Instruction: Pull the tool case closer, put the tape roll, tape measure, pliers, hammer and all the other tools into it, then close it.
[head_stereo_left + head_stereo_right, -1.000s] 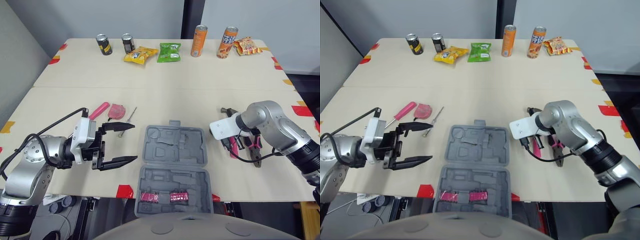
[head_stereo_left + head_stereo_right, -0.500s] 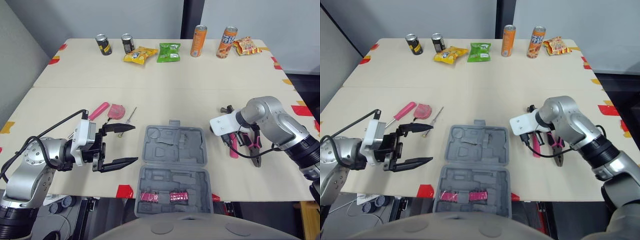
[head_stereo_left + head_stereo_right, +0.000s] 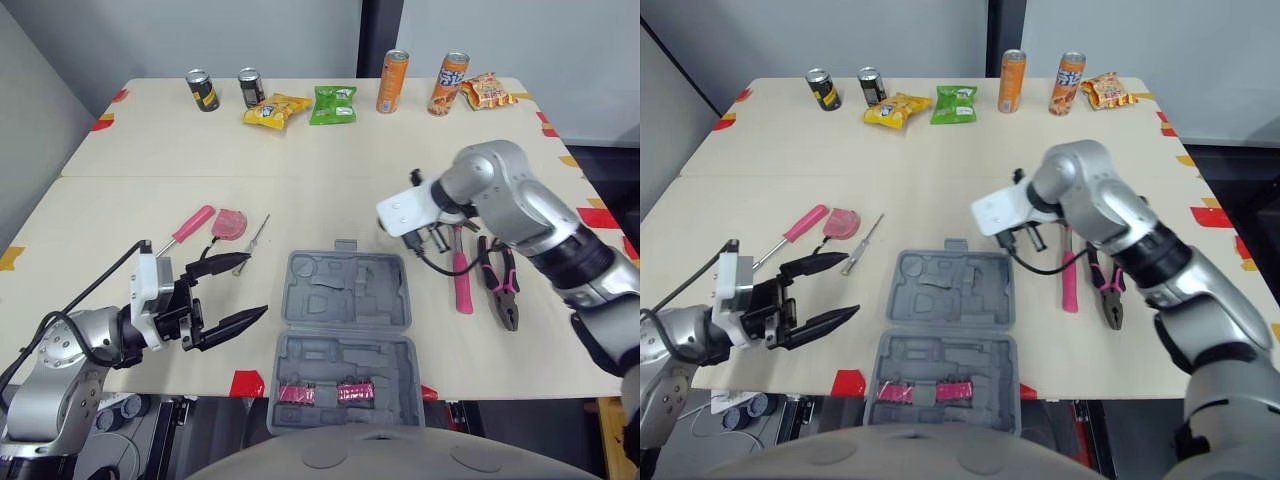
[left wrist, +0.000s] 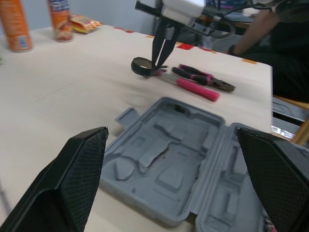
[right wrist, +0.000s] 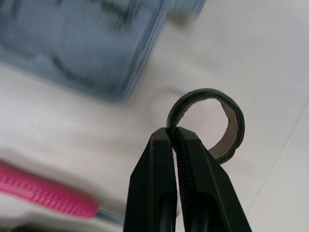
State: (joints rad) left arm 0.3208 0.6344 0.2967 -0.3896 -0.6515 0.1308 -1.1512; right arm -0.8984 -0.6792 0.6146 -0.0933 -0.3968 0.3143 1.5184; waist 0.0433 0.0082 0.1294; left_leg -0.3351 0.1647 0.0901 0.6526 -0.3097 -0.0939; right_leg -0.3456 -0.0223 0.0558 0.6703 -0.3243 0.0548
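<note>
The grey tool case [image 3: 345, 340] lies open near the front edge, its moulded trays bare apart from two pink pieces in the near half. My right gripper [image 5: 173, 131] is shut on the rim of the black tape roll [image 5: 233, 131], held just above the table off the case's far right corner. The pink-handled hammer [image 3: 458, 280] and the pliers [image 3: 503, 290] lie right of the case. A pink screwdriver [image 3: 190, 225], the pink tape measure [image 3: 230, 222] and a thin metal driver [image 3: 260, 232] lie to the left. My left gripper [image 3: 255, 286] stands open left of the case.
Several drink cans [image 3: 391, 82] and snack bags [image 3: 334, 103] line the far edge of the table. Red tape marks [image 3: 250, 381] sit along the table edges. A seam [image 3: 200, 177] runs across the tabletop between the near and far halves.
My right arm rose from the hammer and pliers and swung left toward the case's far right corner with the tape roll. My left gripper drew back a little toward the front left.
</note>
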